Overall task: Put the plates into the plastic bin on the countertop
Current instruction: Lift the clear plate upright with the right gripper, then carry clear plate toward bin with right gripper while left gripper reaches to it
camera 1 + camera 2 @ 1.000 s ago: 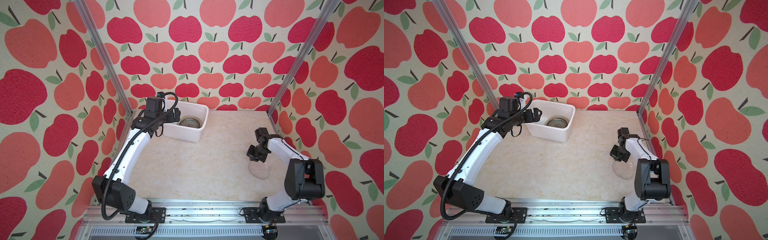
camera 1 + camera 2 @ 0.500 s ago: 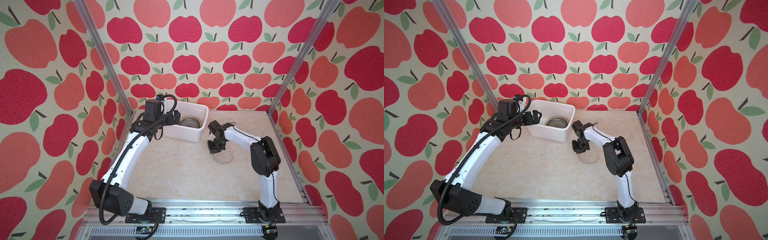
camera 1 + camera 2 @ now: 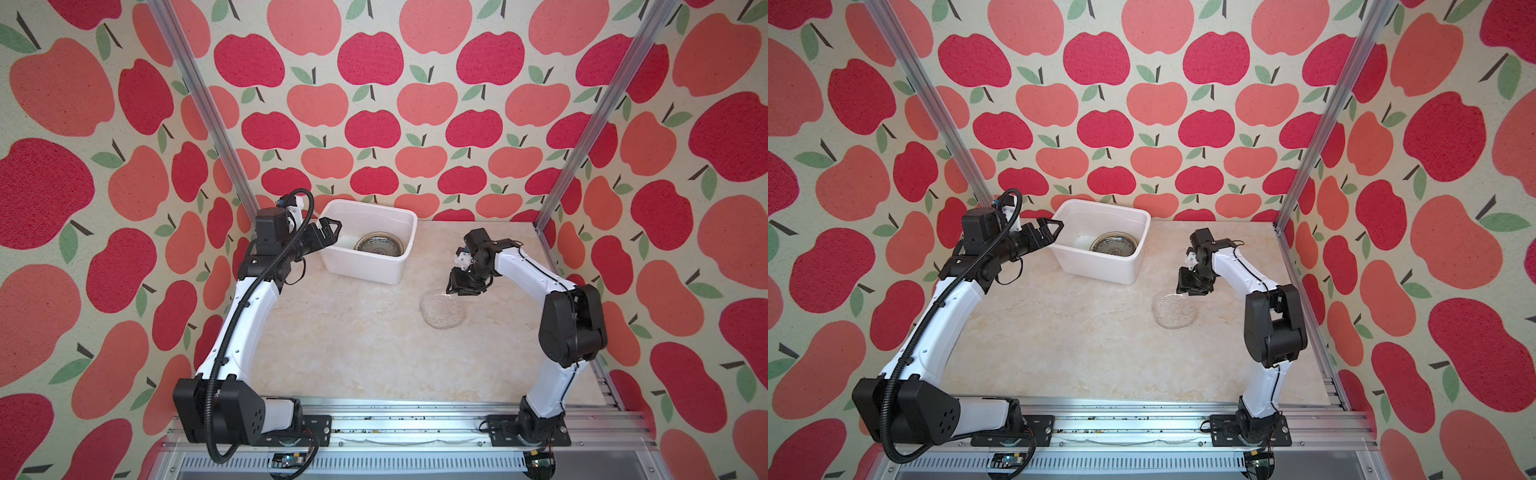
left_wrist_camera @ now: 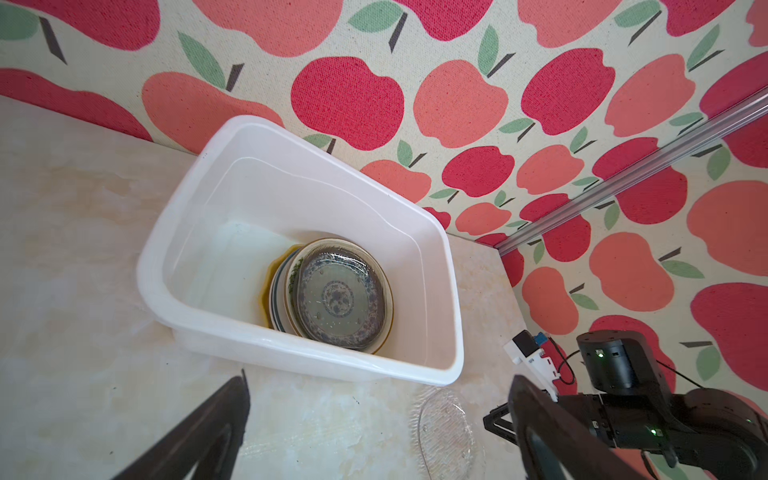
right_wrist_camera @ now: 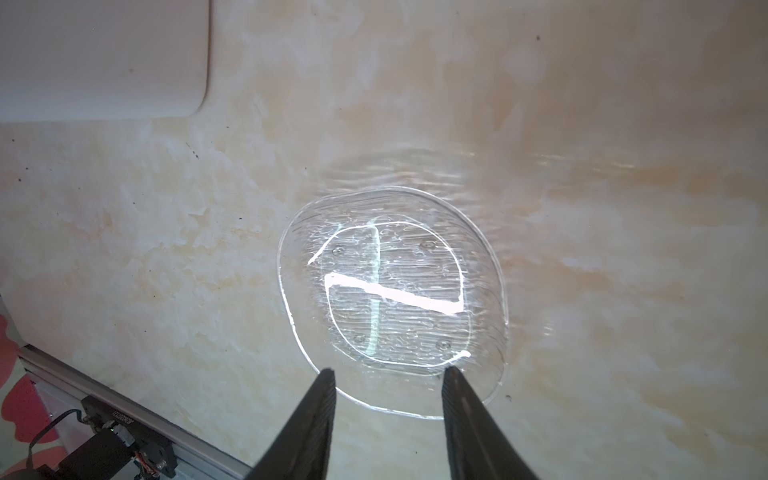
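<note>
A clear glass plate [image 3: 442, 311] [image 3: 1174, 311] [image 5: 390, 299] lies flat on the countertop [image 3: 353, 340], right of the middle. My right gripper [image 3: 459, 286] [image 5: 389, 372] hovers over its far rim, open, with nothing between the fingers. The white plastic bin [image 3: 370, 203] [image 3: 1100, 202] [image 4: 249, 118] stands at the back left. Inside it is a stack of plates [image 3: 379, 248] [image 4: 336, 297]: a blue pattern shows on top, with amber and green-lettered rims under it. My left gripper [image 3: 326, 235] [image 4: 380, 376] is wide open and empty beside the bin's left wall.
Apple-patterned walls close in the left, back and right sides. Slanted aluminium posts [image 3: 582, 137] rise from the back corners. A rail [image 3: 415, 415] runs along the front edge. The bin's outer corner [image 5: 104, 58] shows in the right wrist view.
The clear plate went from the right edge of the countertop leftward toward the middle. My right gripper, shut a second ago, has opened and drawn back to the plate's far rim. The left arm drew back to the left, away from over the bin.
</note>
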`<state>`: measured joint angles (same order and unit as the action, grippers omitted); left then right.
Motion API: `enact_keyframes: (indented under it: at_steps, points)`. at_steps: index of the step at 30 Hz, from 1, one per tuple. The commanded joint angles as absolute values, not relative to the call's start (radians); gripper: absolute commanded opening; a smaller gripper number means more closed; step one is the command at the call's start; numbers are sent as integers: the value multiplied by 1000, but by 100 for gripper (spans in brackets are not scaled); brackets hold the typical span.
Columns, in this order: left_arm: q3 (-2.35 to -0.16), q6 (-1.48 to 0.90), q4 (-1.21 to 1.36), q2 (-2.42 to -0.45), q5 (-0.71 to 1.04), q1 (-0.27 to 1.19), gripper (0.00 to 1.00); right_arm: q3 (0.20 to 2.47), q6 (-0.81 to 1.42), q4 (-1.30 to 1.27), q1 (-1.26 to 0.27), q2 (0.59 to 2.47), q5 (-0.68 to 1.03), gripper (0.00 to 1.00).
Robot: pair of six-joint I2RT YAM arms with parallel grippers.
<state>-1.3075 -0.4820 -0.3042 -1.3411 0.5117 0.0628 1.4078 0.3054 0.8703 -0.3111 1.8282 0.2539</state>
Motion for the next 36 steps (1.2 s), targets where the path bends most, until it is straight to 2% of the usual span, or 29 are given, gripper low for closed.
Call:
enact_keyframes:
  at_steps: [1,11,14,21,26,32,36]
  points:
    - [-1315,-515,-299,-1354,604,107,99,1335,261,857,-270,1832,288,49]
    - [-1415,-399,-398,-1421,576,256,99,1274,251,766,-259,1923,353,47]
    - [-1433,-396,-401,-1433,577,273,99,1258,259,731,-259,1940,378,40]
    - [-1473,-398,-424,-1450,594,285,93,1225,278,680,-260,1955,408,12]
    - [-1491,-414,-413,-1457,611,287,89,1237,278,709,-259,1909,396,0]
    - [-1536,-424,-425,-1481,633,287,84,1300,343,787,-255,1780,380,0]
    - [-1579,-407,-440,-1511,687,290,85,1341,482,770,-246,1692,430,0]
